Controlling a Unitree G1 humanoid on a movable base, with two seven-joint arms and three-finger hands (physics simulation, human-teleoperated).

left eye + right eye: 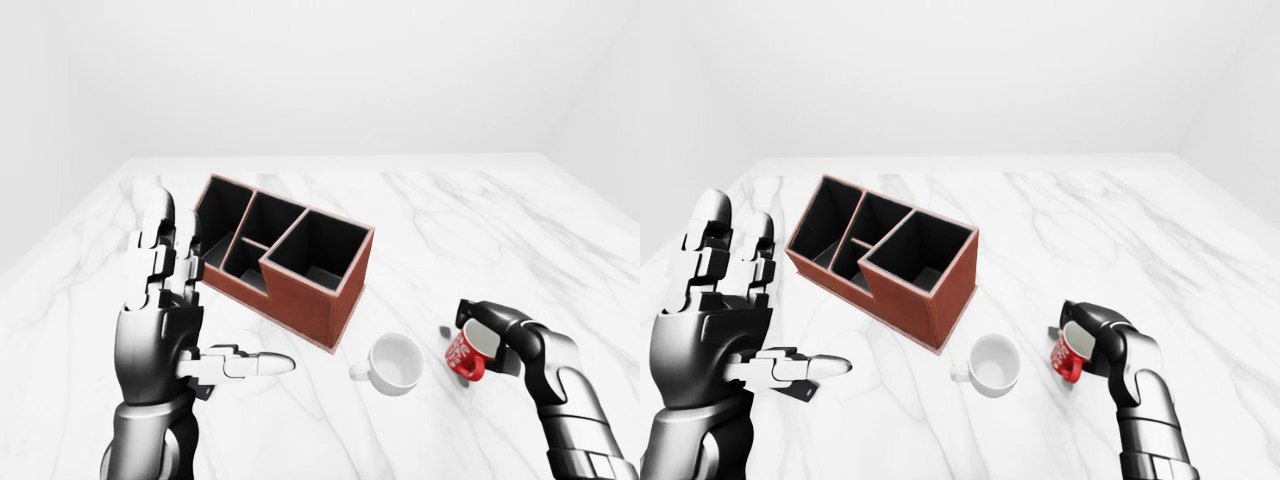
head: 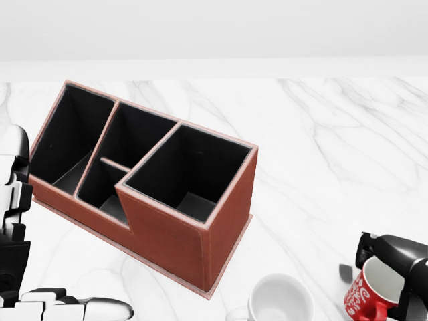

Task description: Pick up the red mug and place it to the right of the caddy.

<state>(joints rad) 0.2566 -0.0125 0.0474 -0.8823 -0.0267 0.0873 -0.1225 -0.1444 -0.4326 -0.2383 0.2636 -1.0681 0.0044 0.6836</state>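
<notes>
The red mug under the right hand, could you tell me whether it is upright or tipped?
Upright: the red mug shows its open mouth facing up, standing on the table.

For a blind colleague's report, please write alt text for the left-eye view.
The robot's right hand wraps around a red mug on a white marble table, right of a white mug and a brown caddy. The left hand is raised, open.

Red mug (image 1: 468, 352) with white lettering, white cup (image 1: 394, 363), brown caddy (image 1: 283, 257).
</notes>
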